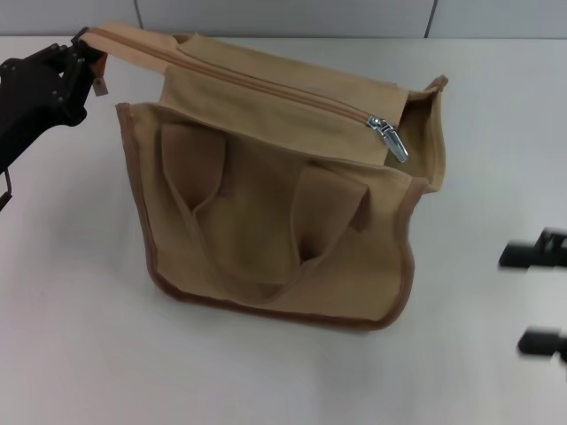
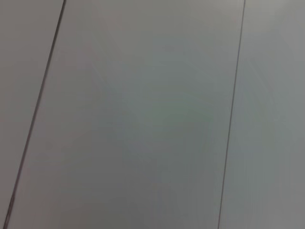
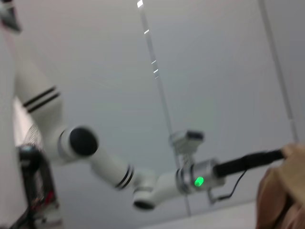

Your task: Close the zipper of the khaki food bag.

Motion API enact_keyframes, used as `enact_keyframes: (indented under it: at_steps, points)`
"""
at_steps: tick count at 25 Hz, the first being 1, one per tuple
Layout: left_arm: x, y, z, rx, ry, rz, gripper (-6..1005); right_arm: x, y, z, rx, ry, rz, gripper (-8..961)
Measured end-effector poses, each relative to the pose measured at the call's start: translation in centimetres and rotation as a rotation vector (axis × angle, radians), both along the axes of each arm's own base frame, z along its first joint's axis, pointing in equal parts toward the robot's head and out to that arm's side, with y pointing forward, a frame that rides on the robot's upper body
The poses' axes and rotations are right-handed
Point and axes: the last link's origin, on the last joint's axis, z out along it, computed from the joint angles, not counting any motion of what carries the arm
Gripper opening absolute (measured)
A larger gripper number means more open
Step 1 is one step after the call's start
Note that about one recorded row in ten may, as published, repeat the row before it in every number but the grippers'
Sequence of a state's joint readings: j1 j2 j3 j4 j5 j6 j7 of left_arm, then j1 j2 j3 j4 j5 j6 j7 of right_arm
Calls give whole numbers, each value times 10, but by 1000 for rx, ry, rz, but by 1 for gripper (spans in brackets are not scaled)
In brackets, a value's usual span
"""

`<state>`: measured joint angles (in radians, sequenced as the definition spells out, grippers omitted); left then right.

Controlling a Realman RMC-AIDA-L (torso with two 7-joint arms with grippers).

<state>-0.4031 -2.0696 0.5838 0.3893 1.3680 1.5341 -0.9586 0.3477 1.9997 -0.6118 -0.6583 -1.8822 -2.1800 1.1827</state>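
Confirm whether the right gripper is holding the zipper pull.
No: the right gripper is apart from the khaki food bag, clear of the silver pull.

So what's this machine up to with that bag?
A two-armed robot is working on a boxy tan canvas bag that lies on a white table. Its black left gripper pinches the far left end of the bag's top strip, holding it taut. The tan zipper runs along that strip, and its shiny silver pull tab sits at the right end, untouched. The right gripper is moving at the picture's right edge, apart from the bag.
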Motion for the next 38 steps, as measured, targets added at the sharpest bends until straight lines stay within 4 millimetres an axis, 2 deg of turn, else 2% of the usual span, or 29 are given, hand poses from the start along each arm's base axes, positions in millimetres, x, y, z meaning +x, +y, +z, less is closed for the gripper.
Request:
enact_keyframes:
  at_steps: [4,8,15,21,23,26,31,37,38]
  points:
    - [-3,-2,-2,-2,7,15,28,8,-11,-19,-17,-72,38,740]
    - [-5,-4,-4,-9,-1,24,28,16,-11,-35,-10,-153,34,740]
    - [-5,-6,-3,-18,-17,21,28,18,-8,-42,4,-175,25,739]
    - [-2,-2,7,-62,-17,5,29,18,-6,-45,5,-178,16,739]
    - [-2,-1,11,-68,-3,0,109,18,-5,-46,6,-181,13,739]
    - [-4,2,31,-156,78,3,230,17,-2,-48,11,-189,8,739]
    - [-5,5,59,-309,206,49,335,14,4,-51,13,-193,9,740]
    - [4,-14,85,-399,151,-24,462,12,9,-52,12,-200,4,740]
    - [8,-20,85,-425,112,-73,540,11,10,-52,12,-201,4,740]
